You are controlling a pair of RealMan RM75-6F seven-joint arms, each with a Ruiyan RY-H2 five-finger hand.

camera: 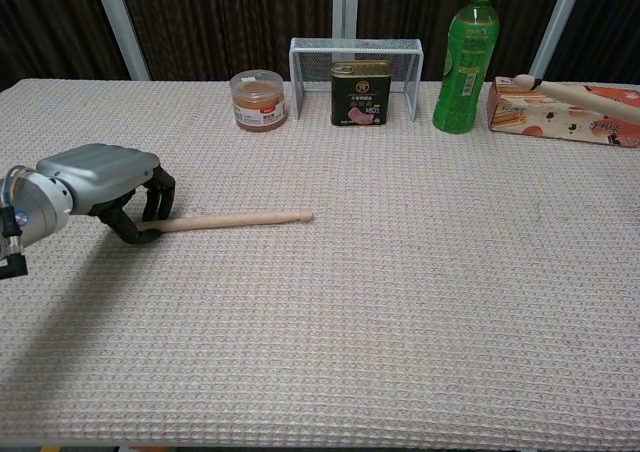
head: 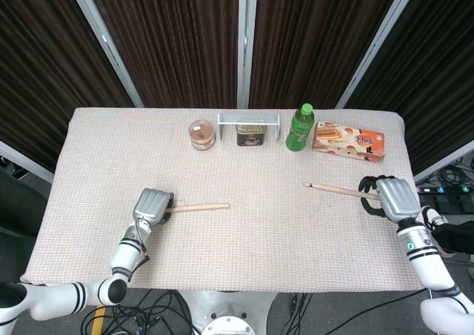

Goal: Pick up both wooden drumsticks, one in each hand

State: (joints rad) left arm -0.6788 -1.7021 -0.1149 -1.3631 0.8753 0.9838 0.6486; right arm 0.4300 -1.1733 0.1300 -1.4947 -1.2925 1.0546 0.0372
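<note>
One wooden drumstick (head: 200, 207) lies near the table's front left, pointing right. My left hand (head: 151, 204) grips its butt end with fingers curled around it. In the chest view this left drumstick (camera: 235, 219) slants slightly upward from the left hand (camera: 90, 177) toward its tip. My right hand (head: 390, 196) at the right edge holds the second drumstick (head: 333, 190) by its butt, tip pointing left. The chest view shows that right drumstick (camera: 575, 92) raised off the cloth in front of the snack box; the right hand itself is out of that frame.
Along the back stand a small jar (head: 201, 135), a wire rack (head: 249, 118) over a tin can (head: 251, 134), a green bottle (head: 300, 127) and a snack box (head: 349, 141). A woven cloth (head: 266, 231) covers the table.
</note>
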